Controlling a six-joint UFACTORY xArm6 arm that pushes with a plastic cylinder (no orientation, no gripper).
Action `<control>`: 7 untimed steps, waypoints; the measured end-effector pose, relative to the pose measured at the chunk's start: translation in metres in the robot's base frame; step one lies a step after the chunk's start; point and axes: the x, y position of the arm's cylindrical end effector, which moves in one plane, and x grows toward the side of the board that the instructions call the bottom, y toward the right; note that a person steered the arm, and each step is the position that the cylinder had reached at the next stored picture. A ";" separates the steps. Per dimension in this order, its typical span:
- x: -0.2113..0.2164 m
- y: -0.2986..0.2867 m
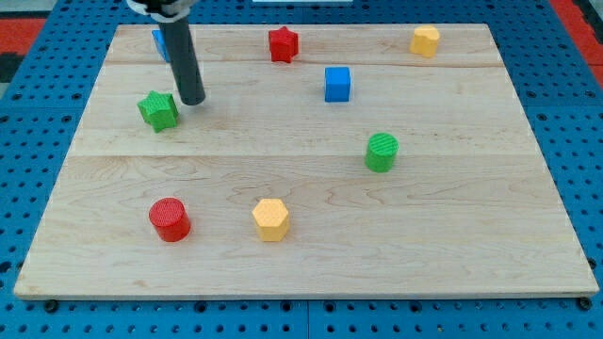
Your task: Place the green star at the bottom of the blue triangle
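Note:
The green star (158, 110) lies at the view's upper left on the wooden board (311, 254). My tip (192, 100) rests just to the right of the green star, close to it; contact cannot be told. A blue block (160, 43), likely the blue triangle, sits near the board's top left edge, mostly hidden behind the rod. It is above the green star in the view.
A red star (283, 43) sits at top centre, a yellow block (425, 40) at top right, a blue cube (337, 84) right of centre, a green cylinder (382, 152) at mid right, a red cylinder (170, 219) and a yellow hexagon (270, 219) near the bottom.

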 end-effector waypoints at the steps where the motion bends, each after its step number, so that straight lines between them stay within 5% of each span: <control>1: 0.022 0.004; 7: -0.012 -0.054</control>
